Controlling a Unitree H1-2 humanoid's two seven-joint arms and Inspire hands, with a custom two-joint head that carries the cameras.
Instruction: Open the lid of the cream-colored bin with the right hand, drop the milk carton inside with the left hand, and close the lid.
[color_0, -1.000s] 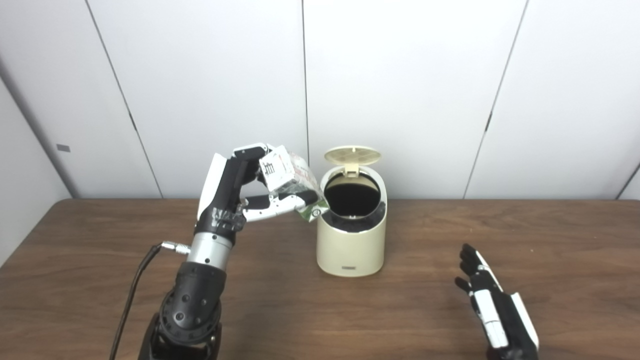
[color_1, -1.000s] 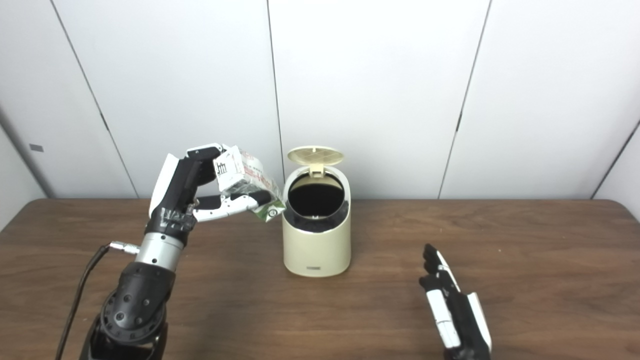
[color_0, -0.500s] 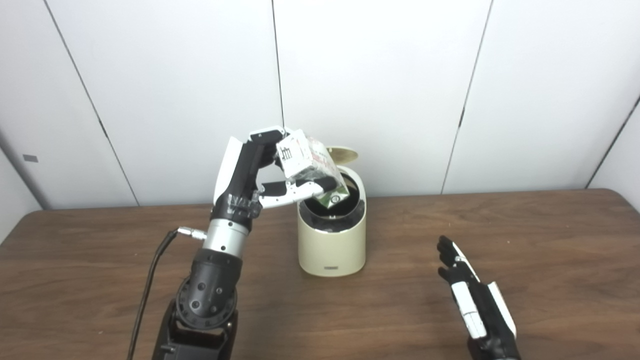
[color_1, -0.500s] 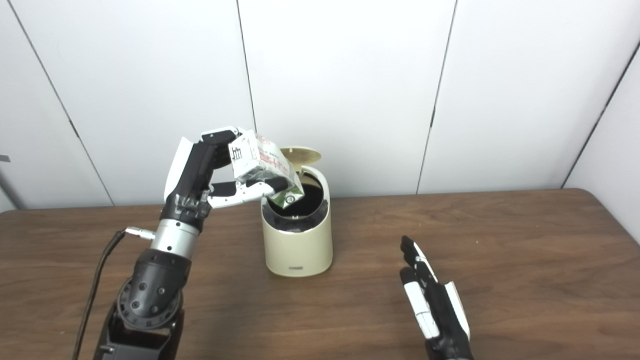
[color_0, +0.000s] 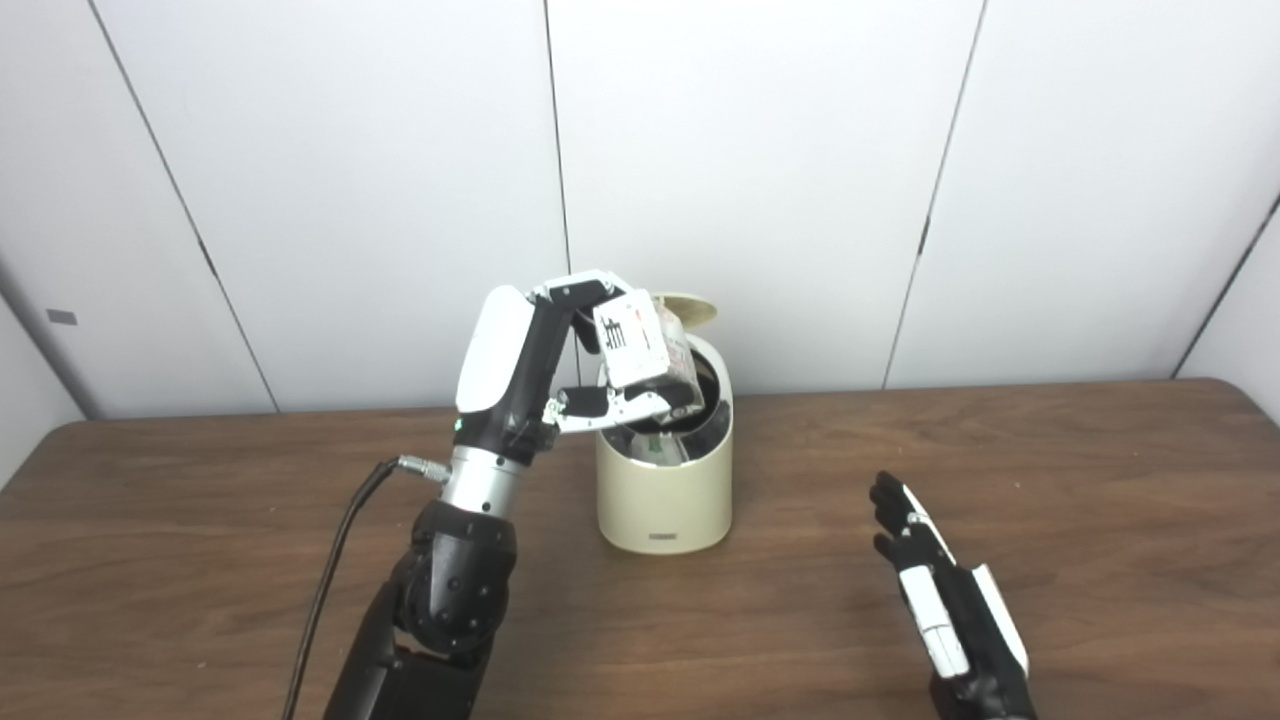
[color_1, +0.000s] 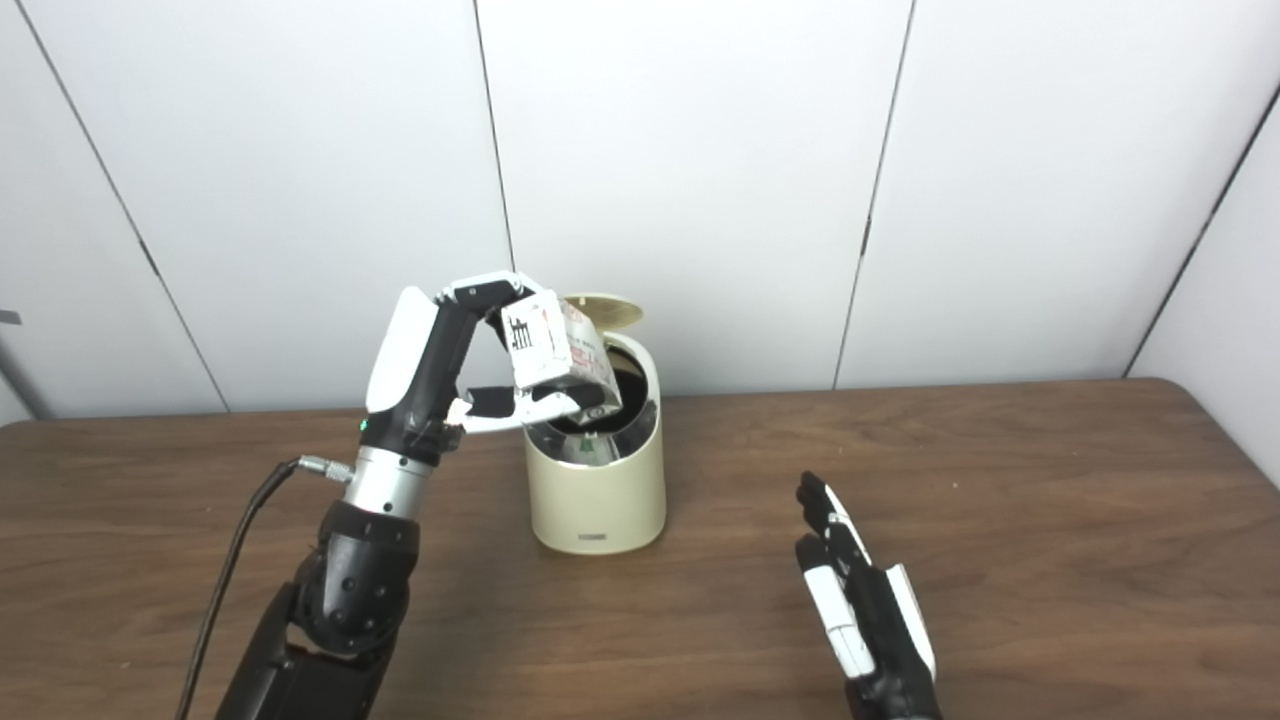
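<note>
The cream-colored bin (color_0: 665, 500) stands on the brown table near the wall, its round lid (color_0: 695, 310) tipped up and back. My left hand (color_0: 560, 360) is shut on the white milk carton (color_0: 640, 345) and holds it tilted over the bin's mouth, its lower end dipping into the dark opening. The same carton (color_1: 552, 345) shows in the right eye view. My right hand (color_0: 940, 600) hovers open and empty above the table, to the right of the bin and nearer the front.
A black cable (color_0: 335, 560) hangs from my left wrist down to the table's front edge. White wall panels (color_0: 760, 150) stand right behind the bin. Bare table top (color_0: 1100, 480) stretches to the right.
My left hand has carried the carton rightward from beside the bin to over its mouth and lowered its end inside. The camera shifted early on. My right hand has stayed put.
</note>
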